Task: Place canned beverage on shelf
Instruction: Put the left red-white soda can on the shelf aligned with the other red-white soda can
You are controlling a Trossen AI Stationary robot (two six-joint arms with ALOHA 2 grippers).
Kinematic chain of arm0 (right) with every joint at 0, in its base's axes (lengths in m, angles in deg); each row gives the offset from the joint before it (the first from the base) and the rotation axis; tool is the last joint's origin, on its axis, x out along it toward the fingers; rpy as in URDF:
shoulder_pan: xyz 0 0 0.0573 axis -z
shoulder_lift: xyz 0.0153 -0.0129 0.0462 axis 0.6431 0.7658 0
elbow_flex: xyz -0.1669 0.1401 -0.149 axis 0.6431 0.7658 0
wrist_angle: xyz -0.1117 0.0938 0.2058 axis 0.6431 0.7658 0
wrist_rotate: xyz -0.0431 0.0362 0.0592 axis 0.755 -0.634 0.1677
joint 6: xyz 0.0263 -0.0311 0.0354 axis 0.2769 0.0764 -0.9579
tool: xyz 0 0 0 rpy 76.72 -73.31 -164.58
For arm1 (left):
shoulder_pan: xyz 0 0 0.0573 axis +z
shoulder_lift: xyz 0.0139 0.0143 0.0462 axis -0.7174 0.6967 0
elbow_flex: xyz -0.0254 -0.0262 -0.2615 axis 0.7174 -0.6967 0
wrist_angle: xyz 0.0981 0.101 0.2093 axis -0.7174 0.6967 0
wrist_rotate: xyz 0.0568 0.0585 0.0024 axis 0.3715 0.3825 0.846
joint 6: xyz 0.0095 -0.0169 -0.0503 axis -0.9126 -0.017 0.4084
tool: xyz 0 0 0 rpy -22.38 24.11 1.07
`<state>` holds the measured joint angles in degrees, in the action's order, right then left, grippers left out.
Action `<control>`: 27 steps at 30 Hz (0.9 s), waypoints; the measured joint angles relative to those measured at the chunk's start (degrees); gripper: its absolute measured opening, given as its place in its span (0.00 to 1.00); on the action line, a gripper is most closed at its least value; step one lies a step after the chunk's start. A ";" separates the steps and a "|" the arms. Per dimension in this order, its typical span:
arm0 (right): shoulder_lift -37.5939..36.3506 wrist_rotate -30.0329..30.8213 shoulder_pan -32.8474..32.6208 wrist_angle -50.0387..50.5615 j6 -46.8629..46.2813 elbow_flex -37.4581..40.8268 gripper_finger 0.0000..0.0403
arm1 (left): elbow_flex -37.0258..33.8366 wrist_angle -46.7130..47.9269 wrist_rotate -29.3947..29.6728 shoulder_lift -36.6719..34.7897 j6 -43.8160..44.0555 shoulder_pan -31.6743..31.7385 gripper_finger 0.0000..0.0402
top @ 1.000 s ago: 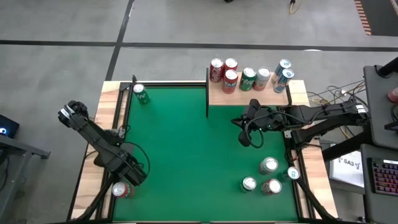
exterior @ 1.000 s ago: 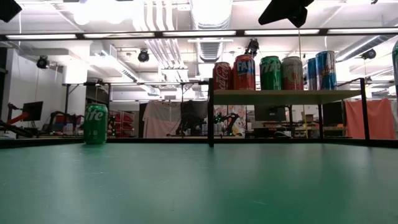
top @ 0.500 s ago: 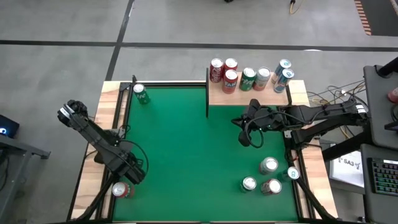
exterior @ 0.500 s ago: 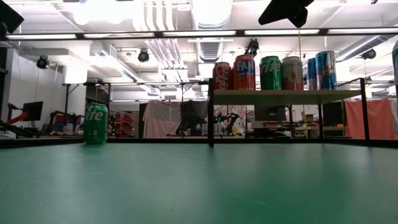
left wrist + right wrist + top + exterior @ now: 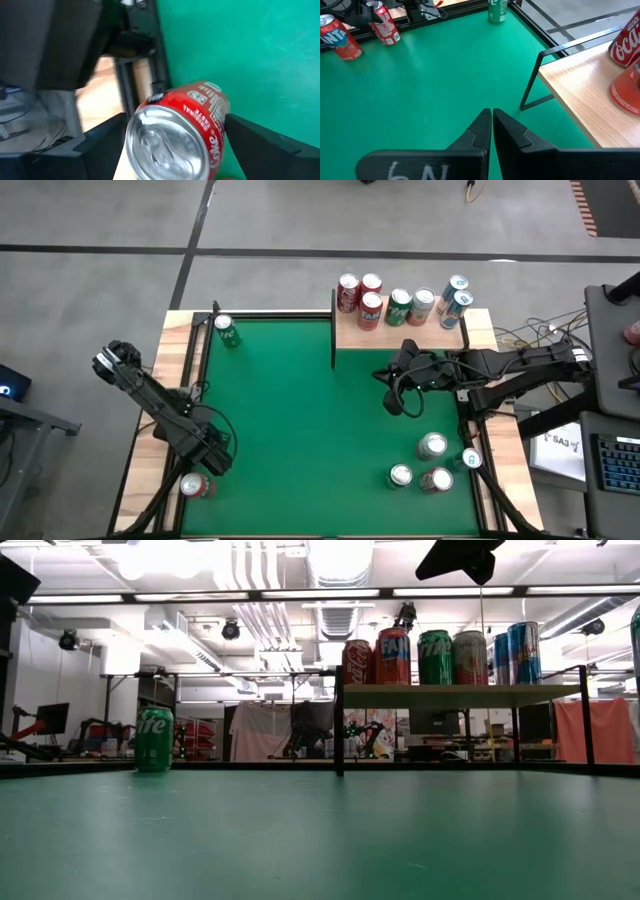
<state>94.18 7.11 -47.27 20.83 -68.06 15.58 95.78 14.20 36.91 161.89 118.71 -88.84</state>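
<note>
Nearest the table's front-left corner, the left gripper (image 5: 203,470) is seen w/ its fingers (image 5: 260,137) spread wide on either side of a red cola can (image 5: 175,132), which stands at the edge of the green felt (image 5: 300,430) by the wooden border. Whether the pads actually touch the can cannot be told from the wrist view; in the high view the can (image 5: 194,485) is hidden under the gripper. Compared w/ 1 s ago, the left arm is shown drawn slightly back toward the rear-left, and its dark shape is now seen at the low view's upper-left corner.

At front right, 4 cans (image 5: 432,462) are grouped on the felt. Further back, the right gripper (image 5: 393,395) is held above the felt just in front of the shelf (image 5: 400,335), its fingers (image 5: 485,127) pressed together on nothing; no change vs. the earlier frames.

On the shelf, 7 cans (image 5: 400,302) are stood in a row, unchanged. At the far-left corner, 1 green can (image 5: 227,330) stands alone.
</note>
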 joint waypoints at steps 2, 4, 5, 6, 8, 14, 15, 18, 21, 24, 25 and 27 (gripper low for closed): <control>0.00 0.00 0.00 0.00 0.00 0.00 0.02 | -0.06 -0.29 0.87 0.04 0.19 0.02 0.79; -0.02 0.00 0.00 -0.02 0.00 0.00 0.02 | -0.15 -0.35 0.94 0.04 0.24 0.02 0.79; -0.02 0.00 0.00 -0.02 0.00 0.00 0.02 | -0.30 -0.50 0.93 0.04 0.34 -0.07 0.79; -0.02 0.00 0.00 -0.02 -0.01 0.00 0.02 | -0.41 -0.70 0.96 0.04 0.47 -0.12 0.79; -0.02 0.00 0.00 -0.02 -0.01 0.00 0.02 | -1.05 -1.97 1.28 0.08 0.62 -0.25 0.79; -0.02 0.00 0.00 -0.02 -0.50 0.00 0.02 | -2.58 -6.87 4.05 0.15 0.97 -0.53 0.79; -0.02 0.00 0.00 -0.02 -0.49 0.00 0.02 | -2.60 -7.21 4.11 0.15 1.29 -0.52 0.79; -0.02 0.00 0.00 -0.02 -0.48 0.00 0.02 | -2.64 -8.11 4.26 0.17 1.58 -0.52 0.79; -0.02 0.00 0.00 -0.02 -0.48 0.00 0.02 | -3.08 -9.83 4.31 0.17 1.58 -0.52 0.79; -0.02 0.09 0.00 -0.02 -0.46 0.00 0.02 | -3.37 -10.16 4.31 0.17 1.49 -0.52 0.77; -0.02 0.15 0.00 -0.02 -0.46 0.00 0.02 | -3.37 -10.22 4.33 0.17 1.44 -0.52 0.76; -0.02 0.15 0.00 -0.02 -0.46 0.00 0.02 | -3.34 -10.30 4.49 0.17 1.44 -0.52 0.72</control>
<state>94.16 7.27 -47.27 20.81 -68.52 15.58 92.44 3.90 41.40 162.07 120.16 -89.37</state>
